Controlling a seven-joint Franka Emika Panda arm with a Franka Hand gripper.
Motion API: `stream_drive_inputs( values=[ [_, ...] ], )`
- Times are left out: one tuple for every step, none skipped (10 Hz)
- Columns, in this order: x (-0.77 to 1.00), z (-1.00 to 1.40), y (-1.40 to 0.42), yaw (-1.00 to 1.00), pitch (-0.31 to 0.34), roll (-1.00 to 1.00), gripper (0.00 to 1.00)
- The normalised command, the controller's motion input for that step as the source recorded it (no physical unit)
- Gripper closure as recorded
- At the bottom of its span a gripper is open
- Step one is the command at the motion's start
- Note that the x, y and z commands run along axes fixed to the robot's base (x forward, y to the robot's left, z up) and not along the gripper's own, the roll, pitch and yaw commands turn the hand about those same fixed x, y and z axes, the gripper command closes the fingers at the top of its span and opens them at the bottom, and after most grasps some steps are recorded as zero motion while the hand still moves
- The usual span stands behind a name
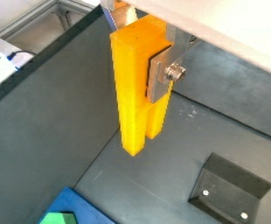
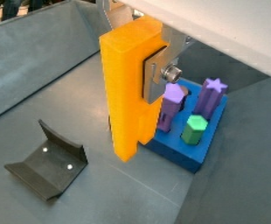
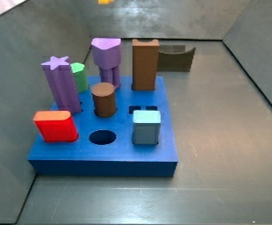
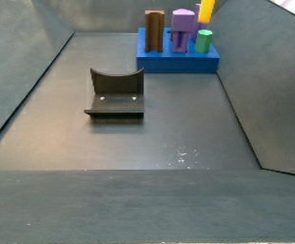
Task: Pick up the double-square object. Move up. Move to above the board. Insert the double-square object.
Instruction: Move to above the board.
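My gripper (image 1: 141,66) is shut on the double-square object (image 1: 135,96), a tall yellow-orange grooved bar. It hangs upright, clear of the floor. A silver finger (image 1: 163,73) presses its side. In both wrist views the bar fills the middle (image 2: 126,96), with the gripper (image 2: 135,74) on its upper half. The blue board (image 2: 194,144) lies just beyond and below the bar's lower end. In a side view only the bar's tip (image 3: 103,3) shows, behind the board (image 3: 103,154). In a side view the bar (image 4: 207,10) hangs over the board's (image 4: 176,63) far right part.
The board holds a brown rectangular block (image 3: 145,63), purple pegs (image 3: 60,83), a green peg (image 4: 204,40), a brown cylinder (image 3: 104,98), a red peg (image 3: 55,125) and a grey-blue cube (image 3: 146,124). A round hole (image 3: 102,137) is open. The dark fixture (image 4: 114,95) stands mid-floor.
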Motion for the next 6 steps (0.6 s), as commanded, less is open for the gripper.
stream_drive_inputs(
  values=[
    [0.01,0.17,-0.01,0.01,0.071,-0.02,1.0],
    [0.35,0.05,-1.0,0.76,0.404,0.57,1.0],
    [0.35,0.05,-1.0,0.69,0.399,0.56,1.0],
    [0.38,0.05,-1.0,0.5,0.378,0.47,1.0],
    [0.39,0.06,-1.0,0.31,0.328,0.29,1.0],
    [0.39,0.06,-1.0,0.15,0.218,0.16,1.0]
  ],
)
